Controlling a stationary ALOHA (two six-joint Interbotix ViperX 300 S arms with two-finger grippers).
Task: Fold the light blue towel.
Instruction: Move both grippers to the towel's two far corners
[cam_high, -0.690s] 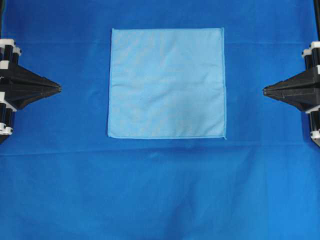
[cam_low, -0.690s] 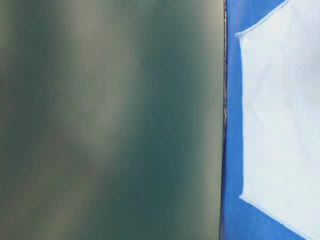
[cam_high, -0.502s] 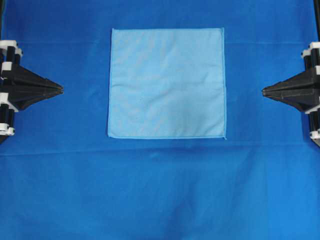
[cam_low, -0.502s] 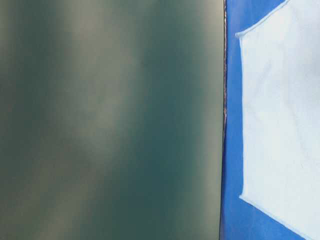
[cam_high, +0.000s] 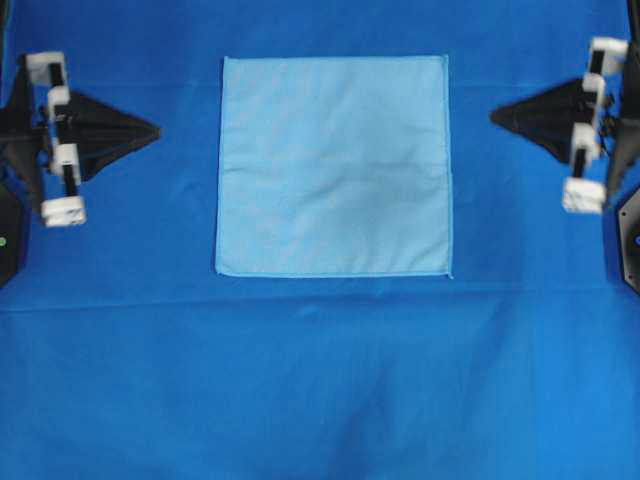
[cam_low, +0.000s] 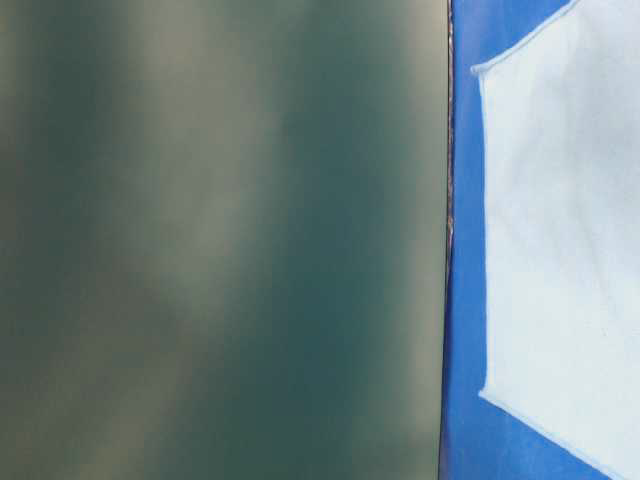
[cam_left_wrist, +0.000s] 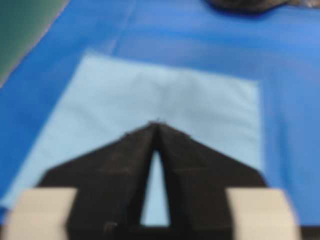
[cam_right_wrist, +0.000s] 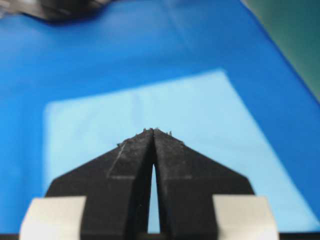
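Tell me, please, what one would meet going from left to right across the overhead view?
Left hand → bare table cloth → light blue towel, lying flat → bare table cloth again → right hand.

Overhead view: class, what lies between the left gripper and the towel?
Only bare blue tablecloth separates the left gripper from the towel, seen overhead.

The towel is a pale sky-blue square with a thin stitched hem; it lies spread flat and unfolded, edges square to the overhead view, in the upper middle; faint creases seem to cross it.
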